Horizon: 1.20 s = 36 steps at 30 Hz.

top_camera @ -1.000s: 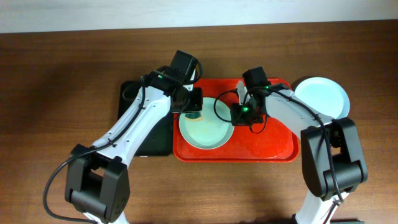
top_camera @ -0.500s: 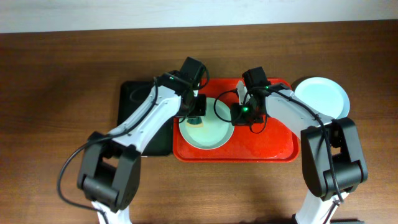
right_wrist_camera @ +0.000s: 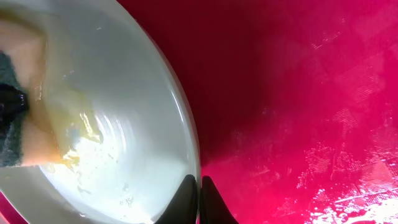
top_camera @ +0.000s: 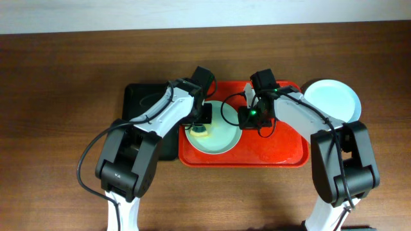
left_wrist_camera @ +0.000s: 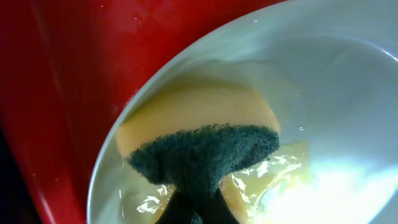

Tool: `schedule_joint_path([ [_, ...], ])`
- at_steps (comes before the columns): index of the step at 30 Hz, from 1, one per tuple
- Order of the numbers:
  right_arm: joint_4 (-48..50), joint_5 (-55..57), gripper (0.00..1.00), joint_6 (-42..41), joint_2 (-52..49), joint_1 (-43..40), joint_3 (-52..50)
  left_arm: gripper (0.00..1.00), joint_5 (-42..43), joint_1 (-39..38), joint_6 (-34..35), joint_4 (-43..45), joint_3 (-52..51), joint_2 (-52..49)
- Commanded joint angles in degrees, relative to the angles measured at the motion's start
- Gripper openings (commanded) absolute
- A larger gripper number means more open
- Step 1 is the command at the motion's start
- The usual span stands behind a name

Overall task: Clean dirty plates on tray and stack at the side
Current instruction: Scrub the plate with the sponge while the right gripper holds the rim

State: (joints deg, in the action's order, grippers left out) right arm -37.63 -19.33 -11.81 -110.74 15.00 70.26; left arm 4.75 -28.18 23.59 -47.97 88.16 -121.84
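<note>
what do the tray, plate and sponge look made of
Tray: probably plastic, glossy red, with a hard sheen and wet streaks.
Plate: pale, smooth and glazed-looking with bright glare. It could be ceramic or melamine; the look leaves that open.
Sponge: soft yellow foam with a rough, fibrous dark green scouring layer.

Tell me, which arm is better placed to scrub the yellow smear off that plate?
Left. The left gripper is shut on the sponge, which rests in the plate at the yellow smear. The right gripper only pinches the plate's rim.
</note>
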Motion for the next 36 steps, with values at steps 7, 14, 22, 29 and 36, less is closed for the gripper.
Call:
schedule_joint_path([
  [7, -0.02, 0.42, 0.04, 0.39, -0.37, 0.37, -0.57, 0.0, 21.24, 1.18, -3.67, 6.32, 1.2, -0.72],
  [14, 0.04, 0.42, 0.04, 0.39, -0.37, 0.35, -0.57, 0.0, 4.61, 1.95, -1.09, -0.15, 1.18, 5.11],
  [22, 0.17, 0.37, 0.04, 0.39, -0.37, 0.37, -0.57, 0.0, 1.6, 1.66, 1.49, 2.01, -5.38, 4.66],
  [29, 0.2, 0.2, 0.04, 0.39, -0.37, 0.37, -0.57, 0.0, 13.27, -0.79, 1.84, 6.8, -11.19, 4.55],
  [36, 0.22, -0.63, 0.04, 0.39, -0.37, 0.37, -0.57, 0.0, 25.64, 0.61, -0.33, 8.52, -6.45, 8.66],
])
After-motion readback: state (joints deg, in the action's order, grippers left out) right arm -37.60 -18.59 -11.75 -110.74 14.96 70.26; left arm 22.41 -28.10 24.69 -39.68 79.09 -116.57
